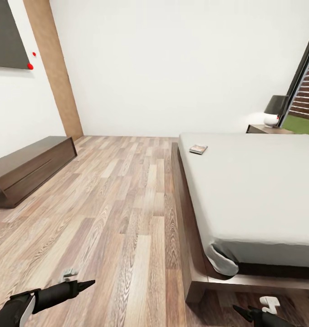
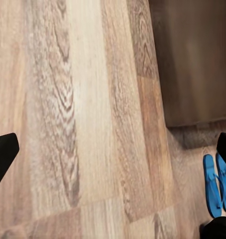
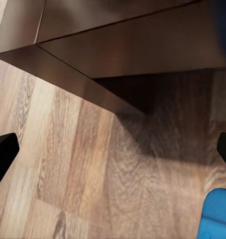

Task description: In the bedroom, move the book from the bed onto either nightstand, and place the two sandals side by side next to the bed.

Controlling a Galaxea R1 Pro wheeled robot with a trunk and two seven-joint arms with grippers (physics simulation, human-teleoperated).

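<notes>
I am in a home bedroom. A bed fills my right; a lamp tops the nightstand beyond it.

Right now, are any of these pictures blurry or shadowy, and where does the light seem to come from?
Head view: sharp, evenly lit, brightest by the dark-framed window, and the pale grey-white mattress looks stretched toward the frame's edge. Left wrist view: soft focus, the bright blue flat sandals slightly smeared. Right wrist view: blurred, a dark shadow on the wood-plank floor under the dark brown bed frame.
</notes>
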